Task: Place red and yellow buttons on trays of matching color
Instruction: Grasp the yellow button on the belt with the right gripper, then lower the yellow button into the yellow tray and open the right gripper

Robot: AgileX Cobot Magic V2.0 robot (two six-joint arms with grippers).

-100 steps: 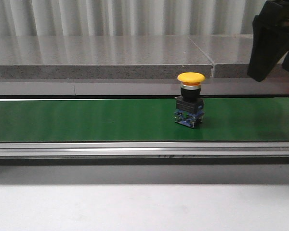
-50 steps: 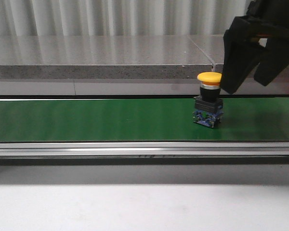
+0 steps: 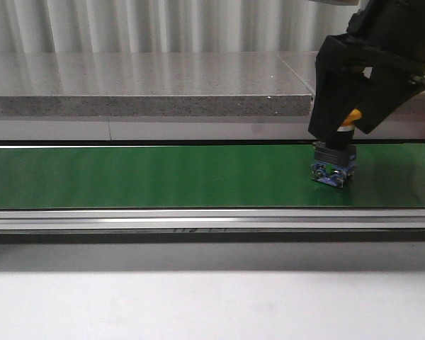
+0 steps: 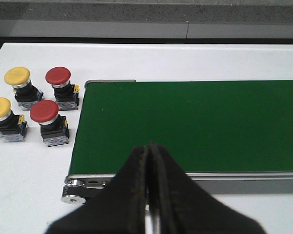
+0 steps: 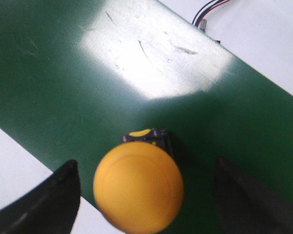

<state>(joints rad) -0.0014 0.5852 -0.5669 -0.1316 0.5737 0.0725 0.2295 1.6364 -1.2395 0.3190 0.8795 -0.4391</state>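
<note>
A yellow button on a black and blue base stands upright on the green belt at the right. My right gripper is open and straddles it from above; its yellow cap sits between the two fingers with gaps on both sides. My left gripper is shut and empty over the belt's near edge. Beside the belt's end stand two yellow buttons and two red buttons on the white table. No trays are in view.
A grey stone ledge runs behind the belt. The belt's metal rail and end roller border it. Wires lie on the white table past the belt's far side.
The yellow button rode the belt to the right. My right gripper came down and to the left and now stands around it, hiding most of its cap in the front view.
</note>
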